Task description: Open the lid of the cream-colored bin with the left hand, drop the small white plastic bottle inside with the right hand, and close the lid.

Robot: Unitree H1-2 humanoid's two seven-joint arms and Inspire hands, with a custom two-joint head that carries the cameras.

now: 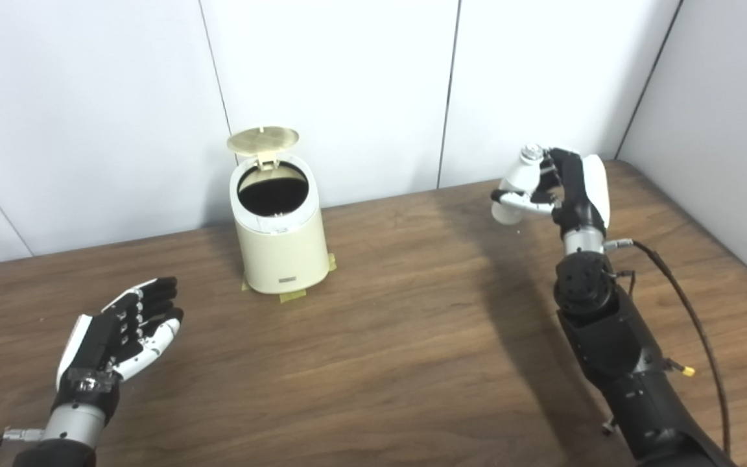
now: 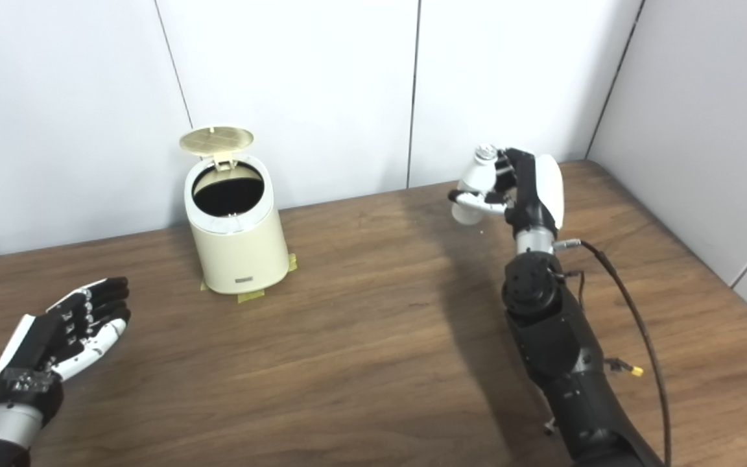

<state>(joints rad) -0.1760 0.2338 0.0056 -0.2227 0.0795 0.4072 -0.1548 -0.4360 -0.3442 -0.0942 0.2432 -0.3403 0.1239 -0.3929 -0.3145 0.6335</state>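
The cream-colored bin (image 1: 281, 250) stands at the back left of the wooden table, held down by tape. Its round lid (image 1: 263, 140) is swung up and back, and the dark inside shows. My right hand (image 1: 565, 185) is shut on the small white plastic bottle (image 1: 517, 183) and holds it tilted in the air, well to the right of the bin. My left hand (image 1: 128, 327) is open and empty, palm up, low over the table near the front left, apart from the bin. The bin also shows in the right eye view (image 2: 236, 243).
The brown wooden table (image 1: 399, 324) runs to white wall panels at the back and right. A black cable (image 1: 691, 311) loops off my right forearm. Yellow tape tabs (image 1: 292, 296) stick out under the bin.
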